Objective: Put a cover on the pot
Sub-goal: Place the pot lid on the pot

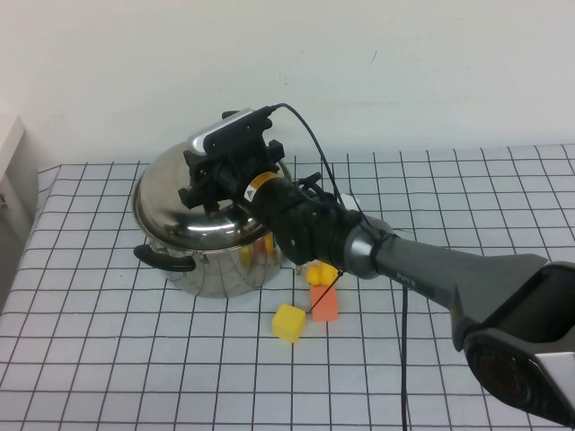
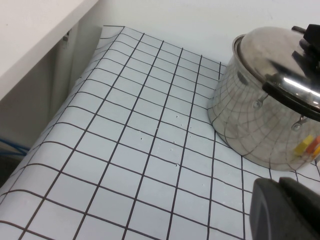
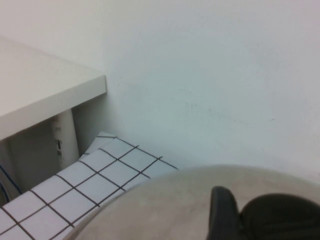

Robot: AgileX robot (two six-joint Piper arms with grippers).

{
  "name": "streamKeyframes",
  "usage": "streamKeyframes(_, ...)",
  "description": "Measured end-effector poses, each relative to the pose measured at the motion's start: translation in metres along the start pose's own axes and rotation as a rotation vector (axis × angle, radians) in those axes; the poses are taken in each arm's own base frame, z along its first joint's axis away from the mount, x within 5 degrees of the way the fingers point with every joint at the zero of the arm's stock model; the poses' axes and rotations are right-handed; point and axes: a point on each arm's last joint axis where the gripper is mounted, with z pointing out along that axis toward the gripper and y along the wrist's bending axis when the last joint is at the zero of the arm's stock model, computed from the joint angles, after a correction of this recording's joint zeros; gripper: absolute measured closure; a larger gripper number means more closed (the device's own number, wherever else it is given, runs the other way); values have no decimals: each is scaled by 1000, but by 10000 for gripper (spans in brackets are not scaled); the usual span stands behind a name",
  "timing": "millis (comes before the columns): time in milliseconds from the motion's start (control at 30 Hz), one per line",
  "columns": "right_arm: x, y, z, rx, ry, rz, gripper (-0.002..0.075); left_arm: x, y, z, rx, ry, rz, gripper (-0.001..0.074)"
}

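The shiny steel pot [image 1: 220,271] with black side handles [image 1: 165,259] stands at the back left of the checked mat. The domed steel lid [image 1: 184,202] lies level over the pot's mouth. My right gripper [image 1: 214,184] is on top of the lid, shut on its black knob [image 3: 280,217]; one of its fingers [image 3: 224,212] shows beside the knob. The left wrist view shows the pot [image 2: 255,125] and lid [image 2: 272,50] from the side. My left gripper [image 2: 285,210] is shut and empty, over the mat and away from the pot; it is outside the high view.
A yellow block [image 1: 288,322], an orange block [image 1: 324,303] and another yellow block [image 1: 321,273] lie just right of the pot, under my right arm. A white ledge [image 2: 35,30] and the wall bound the mat's far left side.
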Motion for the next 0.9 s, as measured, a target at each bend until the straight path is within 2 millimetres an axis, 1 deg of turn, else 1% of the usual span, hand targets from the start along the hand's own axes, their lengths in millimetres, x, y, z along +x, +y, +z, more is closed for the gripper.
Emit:
streamKeyframes(100, -1, 0, 0, 4, -8, 7, 299, 0, 0, 0, 0, 0, 0, 738)
streamKeyframes(200, -1, 0, 0, 4, -8, 10, 286, 0, 0, 0, 0, 0, -5, 738)
streamKeyframes(233, -3, 0, 0, 4, -11, 10, 284, 0, 0, 0, 0, 0, -5, 738)
streamKeyframes(300, -13, -1, -2, 2, -18, 11, 282, 0, 0, 0, 0, 0, -5, 738)
streamKeyframes(367, -34, -1, -7, -5, -20, 10, 282, 0, 0, 0, 0, 0, -5, 738)
streamKeyframes(467, -76, 0, -19, -23, -2, 18, 299, 0, 0, 0, 0, 0, -5, 738)
streamKeyframes(533, -109, 0, -33, -39, 23, 23, 338, 0, 0, 0, 0, 0, -5, 738)
streamKeyframes(633, -148, -1, -55, -50, 81, -3, 431, 0, 0, 0, 0, 0, -5, 738)
streamKeyframes(700, -169, -2, -70, -49, 122, -17, 497, 0, 0, 0, 0, 0, -5, 738)
streamKeyframes(733, -178, -3, -77, -47, 145, -33, 534, 0, 0, 0, 0, 0, -5, 738)
streamKeyframes(800, -187, -4, -89, -44, 188, -44, 596, 0, 0, 0, 0, 0, -5, 738)
streamKeyframes(900, -195, -6, -109, -42, 209, -61, 669, 0, 0, 0, 0, 0, -5, 737)
